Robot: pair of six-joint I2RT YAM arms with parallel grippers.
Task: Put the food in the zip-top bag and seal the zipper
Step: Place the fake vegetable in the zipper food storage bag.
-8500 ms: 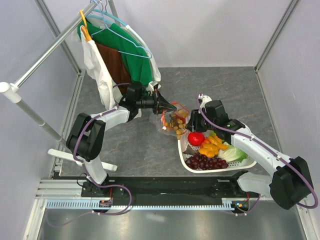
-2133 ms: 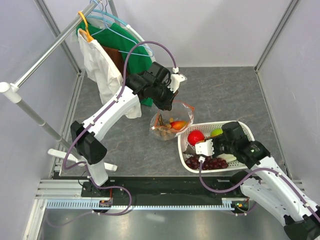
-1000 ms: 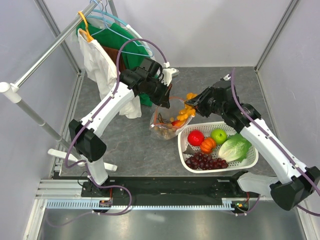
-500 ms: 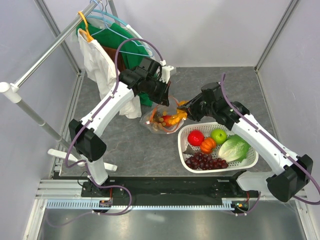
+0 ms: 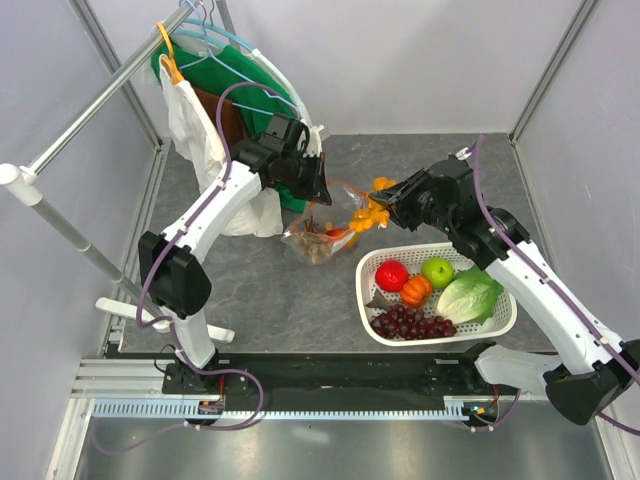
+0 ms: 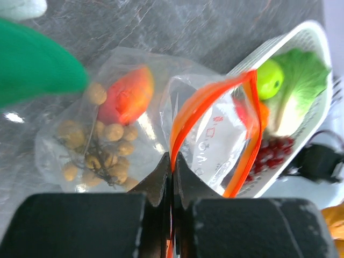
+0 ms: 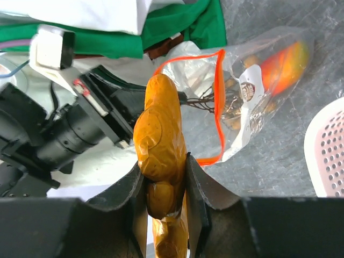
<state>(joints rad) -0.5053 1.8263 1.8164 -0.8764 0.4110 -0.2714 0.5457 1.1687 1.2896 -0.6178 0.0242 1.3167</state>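
Left gripper (image 6: 172,161) pinches the zipper (image 6: 180,126), mouth open. Centre right gripper (image 7: 164,173), pinching orange pieces (image 7: 160,134), over the zip-top bag (image 6: 209,145) before release.

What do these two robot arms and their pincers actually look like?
Both the left arm and right arm have smooth white tube-like links joined by chunky black joints. A thin purple cable loops along each. The left gripper and right gripper each have two black tapered fingers.

Left claw (image 6: 172,161) clamped tight, right claw (image 7: 165,166) part-spread, arms angled inward.
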